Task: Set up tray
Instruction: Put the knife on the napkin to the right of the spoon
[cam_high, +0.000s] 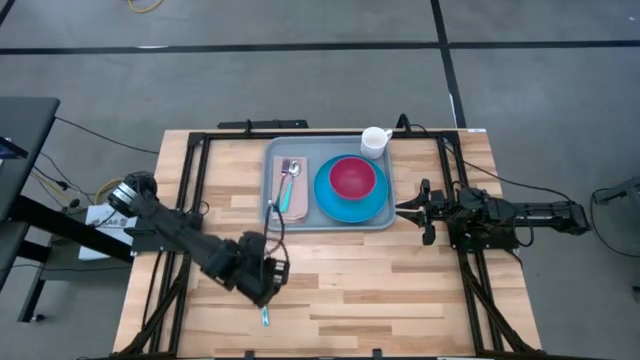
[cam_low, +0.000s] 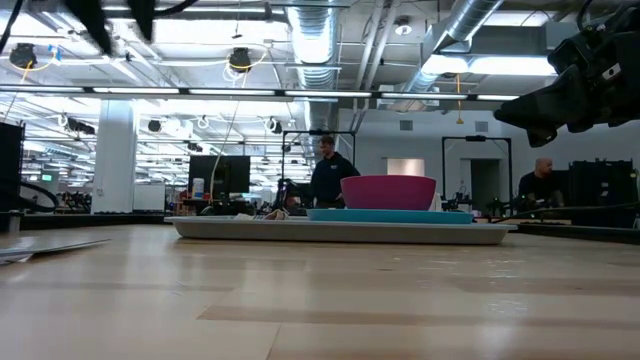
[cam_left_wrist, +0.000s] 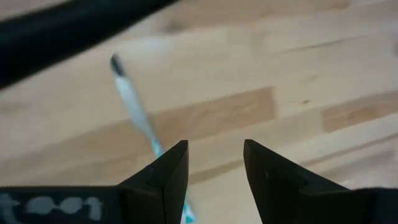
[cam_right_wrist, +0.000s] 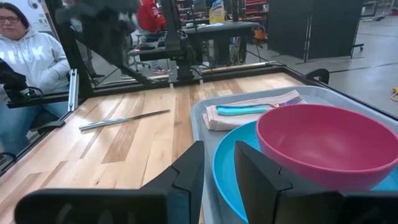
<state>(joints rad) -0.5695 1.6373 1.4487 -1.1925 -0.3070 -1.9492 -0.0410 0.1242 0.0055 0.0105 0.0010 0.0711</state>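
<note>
The grey-blue tray (cam_high: 330, 226) (cam_low: 340, 232) (cam_right_wrist: 196, 112) lies at the table's far middle. It carries a blue plate (cam_high: 345, 208) with a pink bowl (cam_high: 352, 178) (cam_right_wrist: 323, 140) on it, a folded napkin (cam_high: 296, 195) with teal-handled cutlery (cam_right_wrist: 242, 110) on top, and a white cup (cam_high: 375, 140) at its far right corner. A knife (cam_high: 265, 317) (cam_left_wrist: 134, 102) (cam_right_wrist: 124, 119) lies flat on the wood near the table's front. My left gripper (cam_high: 264, 285) (cam_left_wrist: 214, 146) hovers open over the knife's handle end. My right gripper (cam_high: 402, 208) (cam_right_wrist: 219, 146) waits, narrowly open, at the tray's right rim.
Bare wood surrounds the knife on the near half of the table. Black frame rails (cam_high: 195, 200) run along the table's left and right sides. A person in a pale hoodie (cam_right_wrist: 28, 56) sits beyond the table's front edge, and more people stand in the room behind.
</note>
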